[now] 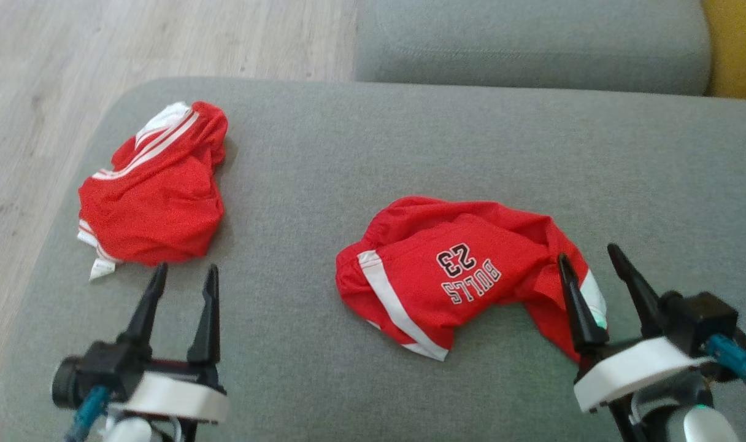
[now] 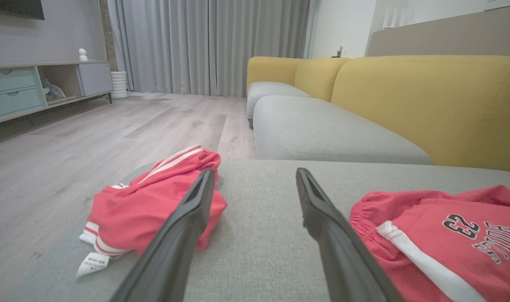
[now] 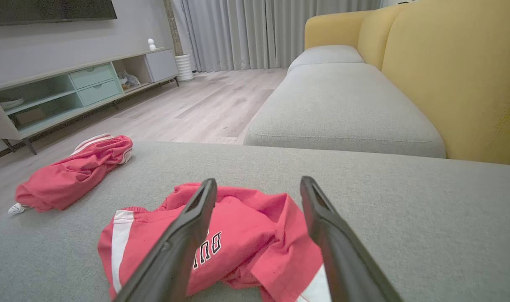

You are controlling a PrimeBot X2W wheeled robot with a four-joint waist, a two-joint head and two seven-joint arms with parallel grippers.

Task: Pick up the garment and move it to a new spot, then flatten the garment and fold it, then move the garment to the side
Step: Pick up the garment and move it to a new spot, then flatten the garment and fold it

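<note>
Two crumpled red garments lie on the grey sofa cushion [image 1: 410, 135]. One with "BULLS 23" lettering and a white stripe [image 1: 453, 270] [image 2: 439, 235] [image 3: 238, 243] sits at centre right. The other, with white stripes and a label [image 1: 155, 190] [image 2: 146, 201] [image 3: 70, 176], is bunched at the far left. My left gripper [image 1: 186, 276] [image 2: 255, 176] hovers open just in front of the left garment, holding nothing. My right gripper [image 1: 588, 255] [image 3: 257, 184] is open at the right end of the lettered garment, its fingers apart above the cloth, gripping nothing.
The cushion's left edge [image 1: 60, 202] drops to a pale wooden floor [image 1: 103, 37]. A second grey seat cushion [image 1: 532, 43] lies beyond, with a yellow backrest [image 2: 427, 100] along the right. A TV cabinet [image 3: 70, 92] and curtains [image 2: 213, 46] stand far off.
</note>
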